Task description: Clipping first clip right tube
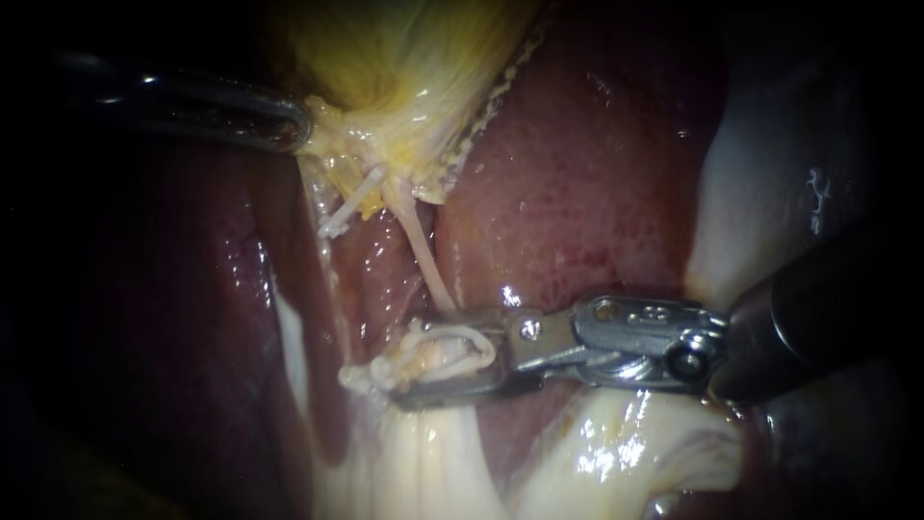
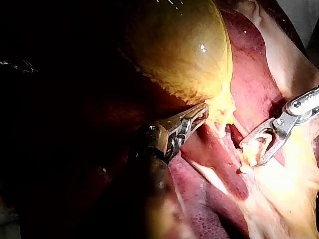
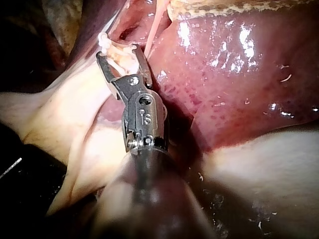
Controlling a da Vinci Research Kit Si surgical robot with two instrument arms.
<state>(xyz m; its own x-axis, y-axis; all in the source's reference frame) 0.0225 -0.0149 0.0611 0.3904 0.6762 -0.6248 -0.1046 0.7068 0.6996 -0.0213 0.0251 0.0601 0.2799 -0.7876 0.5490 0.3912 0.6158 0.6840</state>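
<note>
The right instrument [image 1: 412,364] holds its jaws apart around a white clip [image 1: 474,339] seated between them. The thin pale right tube [image 1: 421,246] meets its upper jaw, its long axis slanting away, crosswise to the jaws, towards the gallbladder [image 1: 404,58]. There the left instrument [image 1: 289,123] is clamped on the gallbladder.

No legible text, labels or signs
</note>
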